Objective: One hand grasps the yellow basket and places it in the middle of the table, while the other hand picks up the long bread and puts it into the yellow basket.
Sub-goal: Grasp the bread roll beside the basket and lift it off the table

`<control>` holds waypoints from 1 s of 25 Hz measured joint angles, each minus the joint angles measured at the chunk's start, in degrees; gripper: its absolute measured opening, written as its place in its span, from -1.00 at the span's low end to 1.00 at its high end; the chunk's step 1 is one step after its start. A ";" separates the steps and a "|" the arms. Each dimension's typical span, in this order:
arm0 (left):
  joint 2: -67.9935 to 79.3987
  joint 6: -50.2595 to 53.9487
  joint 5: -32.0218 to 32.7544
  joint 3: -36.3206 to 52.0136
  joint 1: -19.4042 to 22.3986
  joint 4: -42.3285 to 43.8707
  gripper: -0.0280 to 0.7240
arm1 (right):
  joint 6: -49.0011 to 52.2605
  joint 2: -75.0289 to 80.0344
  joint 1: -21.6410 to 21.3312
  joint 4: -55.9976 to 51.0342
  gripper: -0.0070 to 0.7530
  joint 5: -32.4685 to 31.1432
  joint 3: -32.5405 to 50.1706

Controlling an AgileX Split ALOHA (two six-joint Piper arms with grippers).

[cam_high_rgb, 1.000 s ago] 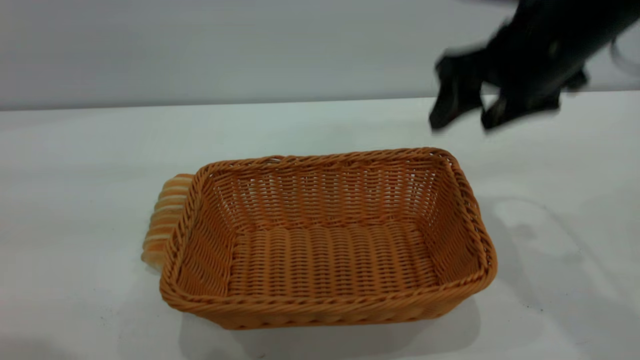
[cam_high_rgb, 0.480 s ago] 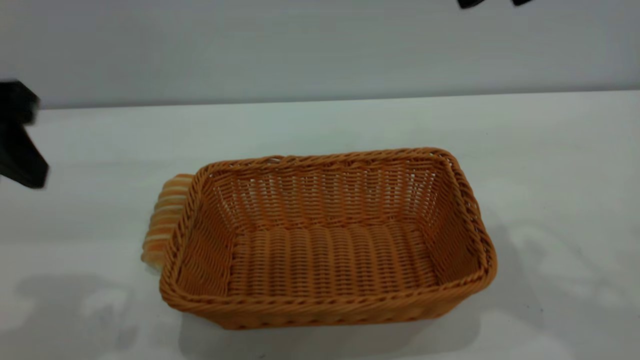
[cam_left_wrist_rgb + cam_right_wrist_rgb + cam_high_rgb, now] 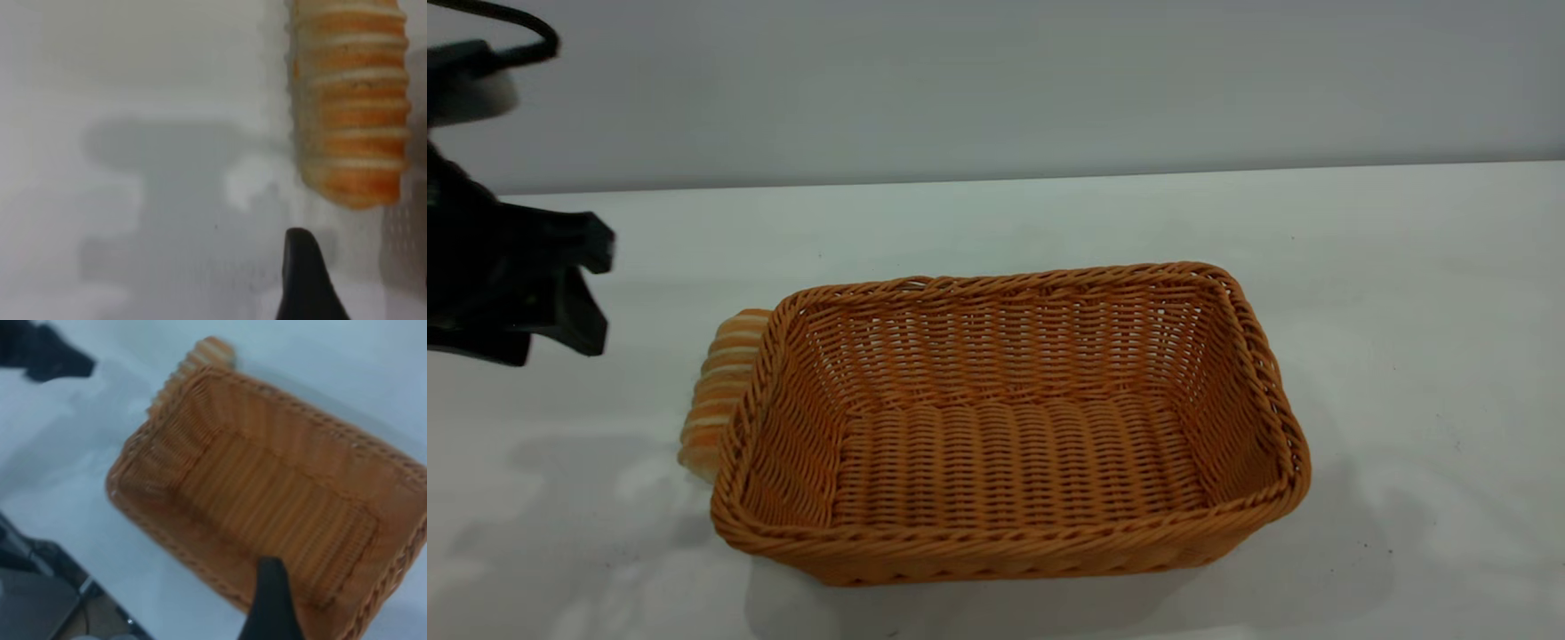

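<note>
The yellow basket [image 3: 1014, 283] stands empty in the middle of the white table [image 3: 996, 222]. The long bread [image 3: 720, 391] lies on the table against the basket's left wall, partly hidden by it. My left gripper [image 3: 543, 342] hovers open and empty to the left of the bread, above the table. In the left wrist view the bread [image 3: 350, 113] lies beyond one dark finger [image 3: 301, 267]. My right gripper is out of the exterior view. Its wrist view looks down from high on the basket [image 3: 267, 493] and the bread [image 3: 200, 357], with one finger [image 3: 268, 600] showing.
A grey wall runs behind the table's far edge. The right wrist view shows the table's edge with dark floor and cables [image 3: 40, 587] beyond it, and my left gripper [image 3: 47, 353] beside the bread.
The right arm has risen away from the basket's right end and left the exterior view. The left arm has come in from the left toward the bread. Basket and bread have not moved.
</note>
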State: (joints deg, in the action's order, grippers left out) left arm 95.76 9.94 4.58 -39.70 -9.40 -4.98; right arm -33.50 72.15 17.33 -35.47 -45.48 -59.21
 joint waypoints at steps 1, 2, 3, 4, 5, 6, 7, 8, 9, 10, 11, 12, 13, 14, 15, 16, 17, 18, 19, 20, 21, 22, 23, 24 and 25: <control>1.48 0.08 -0.41 -0.91 0.00 0.00 0.38 | 0.00 -0.69 0.00 -0.12 0.56 -0.67 0.07; 2.94 0.08 -0.77 -1.86 0.00 0.00 0.38 | 0.00 -1.41 0.00 -0.26 0.56 -1.10 0.13; 4.15 0.08 -1.15 -2.66 0.00 0.00 0.38 | 0.00 -2.06 0.00 -0.35 0.56 -1.54 0.13; 5.60 0.08 -1.30 -3.64 0.00 0.00 0.38 | 0.00 -2.63 0.00 -0.39 0.56 -1.84 0.13; 7.01 0.08 -1.41 -4.61 0.00 0.00 0.38 | 0.00 -3.30 0.00 -0.36 0.56 -2.14 0.13; 8.18 0.08 -1.41 -5.53 0.00 0.00 0.38 | 0.00 -3.96 0.00 -0.36 0.56 -2.40 0.13; 9.59 0.08 -1.50 -6.28 0.00 0.00 0.38 | 0.00 -4.53 0.00 -0.41 0.56 -2.51 0.13; 10.95 0.08 -1.50 -7.14 -0.04 0.00 0.38 | 0.00 -5.18 0.00 -0.41 0.56 -2.68 0.13; 12.27 0.08 -1.55 -7.91 -0.18 0.00 0.38 | 0.00 -5.79 0.00 -0.41 0.56 -2.84 0.13; 13.31 0.08 -1.55 -8.49 -0.41 0.00 0.38 | 0.00 -6.36 0.00 -0.41 0.56 -2.99 0.17; 14.54 0.08 -1.70 -9.16 -0.64 0.00 0.38 | 0.00 -6.78 0.00 -0.41 0.56 -3.27 0.17; 15.73 0.14 -1.80 -9.83 -1.07 0.00 0.38 | -0.02 -7.29 0.00 -0.41 0.56 -3.55 0.17; 16.69 0.20 -1.98 -10.48 -1.44 0.00 0.38 | -0.02 -7.78 0.00 -0.34 0.56 -3.72 0.17; 17.84 0.20 -2.11 -11.02 -2.02 0.00 0.38 | -0.02 -8.16 0.00 -0.34 0.56 -3.89 0.17; 18.96 0.20 -2.39 -11.72 -2.68 0.00 0.38 | -0.02 -8.54 0.00 -0.34 0.56 -4.04 0.17; 20.10 0.20 -2.60 -12.40 -3.14 0.00 0.38 | -0.02 -8.95 0.00 -0.34 0.56 -4.14 0.17; 21.02 0.20 -2.62 -13.01 -3.64 0.00 0.38 | -0.02 -9.27 0.00 -0.34 0.56 -4.26 0.17; 22.10 0.20 -2.69 -13.70 -3.94 0.00 0.38 | -0.02 -9.44 0.00 -0.34 0.56 -4.31 0.17; 23.11 0.20 -2.83 -14.28 -4.03 0.00 0.38 | -0.02 -9.56 0.00 -0.34 0.56 -4.42 0.17; 24.09 0.20 -2.88 -14.75 -4.03 0.00 0.38 | -0.02 -9.62 0.00 -0.34 0.56 -4.66 0.17; 24.81 0.20 -3.03 -15.01 -4.03 0.00 0.38 | -0.02 -9.62 0.00 -0.34 0.56 -4.91 0.17; 25.57 0.20 -3.20 -15.23 -4.03 0.00 0.38 | -0.07 -9.62 0.00 -0.29 0.56 -5.01 0.19; 26.20 0.20 -3.26 -15.43 -4.03 0.00 0.38 | -0.07 -9.62 0.00 -0.29 0.56 -5.07 0.19; 26.68 0.20 -3.33 -15.68 -4.03 0.00 0.36 | -0.07 -9.62 0.00 -0.29 0.56 -5.19 0.19; 27.11 0.20 -3.74 -15.73 -4.03 0.00 0.34 | -0.07 -9.62 0.00 -0.29 0.56 -5.16 0.19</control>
State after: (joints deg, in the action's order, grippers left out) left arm 122.88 10.14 0.84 -55.43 -13.43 -4.98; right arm -33.57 62.53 17.33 -35.76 -50.64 -59.02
